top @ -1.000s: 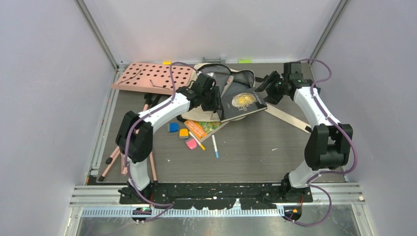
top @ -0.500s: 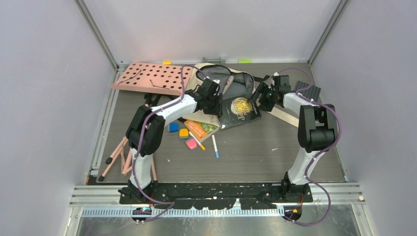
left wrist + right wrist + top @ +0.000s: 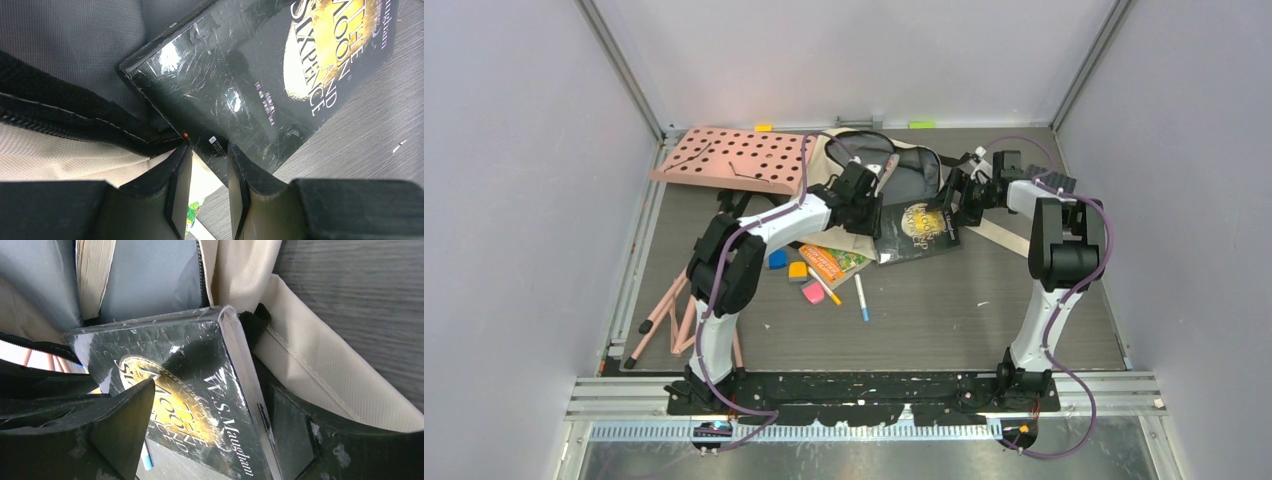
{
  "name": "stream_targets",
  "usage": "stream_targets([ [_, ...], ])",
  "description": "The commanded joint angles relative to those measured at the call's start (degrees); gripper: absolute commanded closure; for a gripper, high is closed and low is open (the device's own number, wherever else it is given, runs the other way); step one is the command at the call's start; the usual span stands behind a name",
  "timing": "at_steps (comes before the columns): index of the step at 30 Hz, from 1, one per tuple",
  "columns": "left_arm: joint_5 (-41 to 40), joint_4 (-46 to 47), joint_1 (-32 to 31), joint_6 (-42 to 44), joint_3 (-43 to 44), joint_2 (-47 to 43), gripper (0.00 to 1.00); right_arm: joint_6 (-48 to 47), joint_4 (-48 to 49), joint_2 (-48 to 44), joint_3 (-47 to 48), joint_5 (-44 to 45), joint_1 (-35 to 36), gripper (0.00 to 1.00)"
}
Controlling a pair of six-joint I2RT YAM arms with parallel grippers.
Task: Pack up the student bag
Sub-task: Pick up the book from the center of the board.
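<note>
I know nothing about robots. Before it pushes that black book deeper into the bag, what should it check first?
1. Student bag mouth open, grey lining showing: ok.
2. Black book with its leading corner over the lining: ok.
3. Right gripper gripping the book: jaws straddle its corner, but are still wide open: not ok.
4. Left gripper holding the bag's rim open: jaws nearly together beside the black zipper: cannot tell.
5. Book fully inside: not ok, most of it lies out on the table.
</note>
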Motion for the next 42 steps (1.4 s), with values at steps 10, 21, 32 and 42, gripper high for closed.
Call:
stream_targets([
  [10, -1.31, 0.73, 0.06, 2.09, 0.39, 0.86, 0.69, 5.51, 0.06, -0.64, -0.36, -11.61, -1.56, 0.47],
  [21, 0.52, 2.38, 0.06, 1.28, -0.42, 0.14, 0.69, 19.73, 11.59, -7.76, -4.07, -22.49, -1.46, 0.57],
  [32, 0.50, 2.86, 0.14, 2.39, -0.41, -1.16, 0.69, 14.29, -1.09, -12.00, -3.18, -22.93, 1.17, 0.91],
  [42, -1.85, -0.01, 0.73, 3.57, 0.02, -8.87, 0.32, 8.42, -14.07, -27.28, 1.07, -10.04, 1.10, 0.99],
])
